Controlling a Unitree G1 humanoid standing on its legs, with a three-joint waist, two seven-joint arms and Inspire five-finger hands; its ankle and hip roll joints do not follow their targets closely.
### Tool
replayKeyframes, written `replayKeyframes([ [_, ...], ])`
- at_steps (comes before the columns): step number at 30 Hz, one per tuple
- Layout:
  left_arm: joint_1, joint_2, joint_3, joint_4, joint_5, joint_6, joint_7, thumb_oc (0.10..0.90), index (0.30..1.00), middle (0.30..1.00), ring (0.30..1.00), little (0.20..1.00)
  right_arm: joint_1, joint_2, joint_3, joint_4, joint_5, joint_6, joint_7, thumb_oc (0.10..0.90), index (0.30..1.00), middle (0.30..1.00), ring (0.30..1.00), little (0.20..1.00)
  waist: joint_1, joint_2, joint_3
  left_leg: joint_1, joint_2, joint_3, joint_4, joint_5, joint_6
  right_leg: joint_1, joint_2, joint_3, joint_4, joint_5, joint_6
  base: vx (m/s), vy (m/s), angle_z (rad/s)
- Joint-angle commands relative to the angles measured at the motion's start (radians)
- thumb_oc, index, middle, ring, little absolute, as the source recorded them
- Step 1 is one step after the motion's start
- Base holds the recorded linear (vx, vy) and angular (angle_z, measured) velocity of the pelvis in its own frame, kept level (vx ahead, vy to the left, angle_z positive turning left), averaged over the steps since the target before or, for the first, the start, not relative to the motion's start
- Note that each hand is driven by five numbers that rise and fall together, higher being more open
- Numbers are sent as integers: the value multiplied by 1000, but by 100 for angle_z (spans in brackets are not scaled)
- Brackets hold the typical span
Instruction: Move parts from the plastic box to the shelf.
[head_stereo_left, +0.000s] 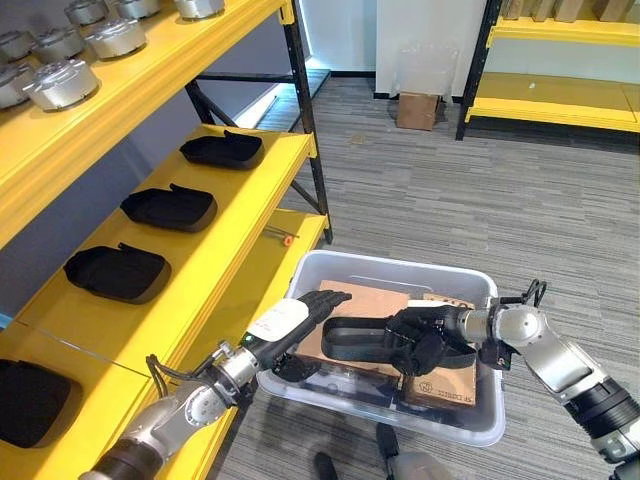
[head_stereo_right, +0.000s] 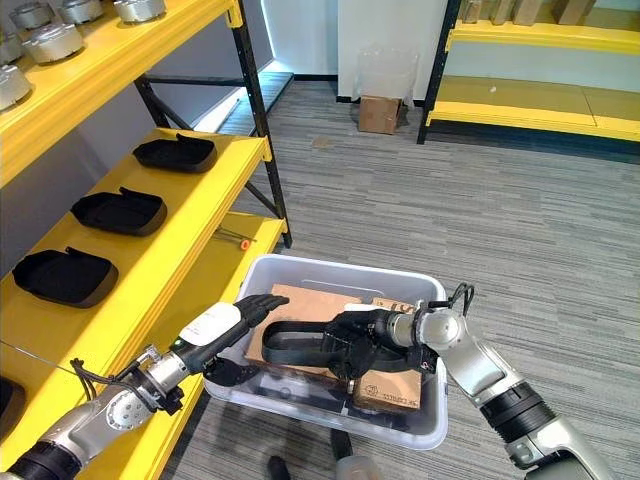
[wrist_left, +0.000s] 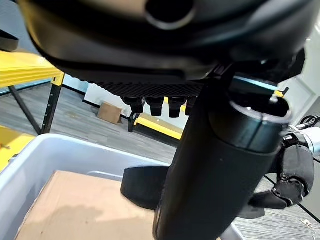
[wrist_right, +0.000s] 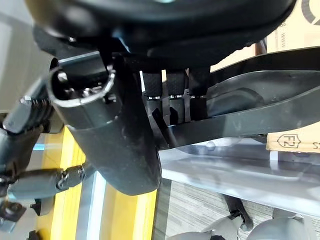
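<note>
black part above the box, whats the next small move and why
Probably move it left into the open left hand. The right hand is curled round the black part, which is already held up above the plastic box over the cardboard. The left hand rests open at its other end, so it could take the part toward the shelf.

The robot's left arm reaches in from the lower left, its left hand (head_stereo_left: 305, 312) stretched flat with fingers straight and the black thumb below, over the near left corner of the box (head_stereo_left: 330, 268). From the lower right, the bent right arm brings the right hand (head_stereo_left: 425, 335) in, fingers curled around a black part (head_stereo_left: 355, 340).
</note>
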Motion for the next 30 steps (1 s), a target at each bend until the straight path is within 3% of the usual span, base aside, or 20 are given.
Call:
replayKeyframes([
  [1, -100, -24, -6, 46, 1, -23, 106, 900, 1000, 1000, 1000, 1000, -146, 53, 13, -14, 70, -108, -2, 400, 300, 300, 300, 300, 4, -37, -88, 45, 23, 49, 0, -131, -5, 35, -25, -41, 27, -138, 67, 0, 0, 0],
  [21, -119, -73, -47, 64, 12, -9, 118, 900, 1000, 1000, 1000, 1000, -150, 80, 51, -14, 83, -142, -2, 400, 300, 300, 300, 300, 6, -44, -91, 50, 27, 50, 2, -133, -5, 41, -20, -39, 25, -138, 65, 0, 0, 0],
  [30, -122, -75, -61, 62, 9, -14, 122, 900, 1000, 1000, 1000, 1000, -148, 90, 67, -11, 92, -128, -2, 400, 300, 300, 300, 300, 7, -45, -92, 50, 26, 49, 1, -134, -4, 40, -19, -39, 27, -139, 64, 0, 0, 0],
])
